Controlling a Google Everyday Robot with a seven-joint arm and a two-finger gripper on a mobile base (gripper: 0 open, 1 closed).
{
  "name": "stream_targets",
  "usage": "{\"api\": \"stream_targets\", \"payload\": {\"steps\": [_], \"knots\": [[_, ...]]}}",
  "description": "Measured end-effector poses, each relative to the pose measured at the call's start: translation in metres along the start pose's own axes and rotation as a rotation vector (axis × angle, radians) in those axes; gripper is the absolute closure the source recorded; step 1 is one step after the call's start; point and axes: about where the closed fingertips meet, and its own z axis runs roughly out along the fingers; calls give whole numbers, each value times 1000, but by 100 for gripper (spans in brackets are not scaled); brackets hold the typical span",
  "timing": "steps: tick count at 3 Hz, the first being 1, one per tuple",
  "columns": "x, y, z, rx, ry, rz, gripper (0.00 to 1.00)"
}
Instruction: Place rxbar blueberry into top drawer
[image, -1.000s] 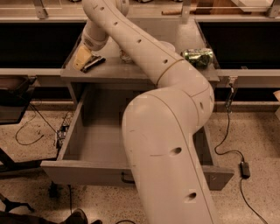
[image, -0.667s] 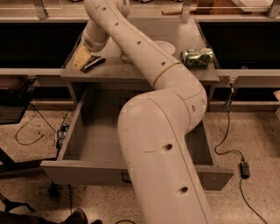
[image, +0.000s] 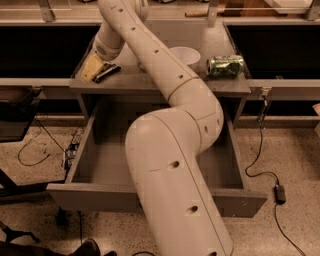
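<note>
Small, flat, near-black wrapped rxbar blueberry (image: 106, 72) lying on the grey desk (image: 150, 84) near its left front corner, above the open grey top drawer (image: 100, 155); judged light, thin, slightly pliable and slick-wrapped, best taken across its narrow width at mid-length; white jointed arm (image: 165, 150) reaches up and leftward over the drawer; end effector (image: 94, 67) low at the bar's left side; whether open or closed, or holding the bar, cannot be told.

gripper (image: 98, 71) was low at far-left corner of countertop (image: 125, 83), just beside rxbar blueberry (image: 106, 73), contact unclear | bar lay flat on top | top drawer (image: 90, 196) stood pulled open, near side, arm (image: 170, 165) across it | white bowl (image: 186, 55) mid-counter | green can (image: 225, 66) on its side, far right
</note>
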Motion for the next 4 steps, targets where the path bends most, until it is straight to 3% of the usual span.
{"api": "stream_targets", "payload": {"steps": [3,4], "knots": [[7,2,11,-51,23,30,0],[9,1,12,-55,25,41,19]]}}
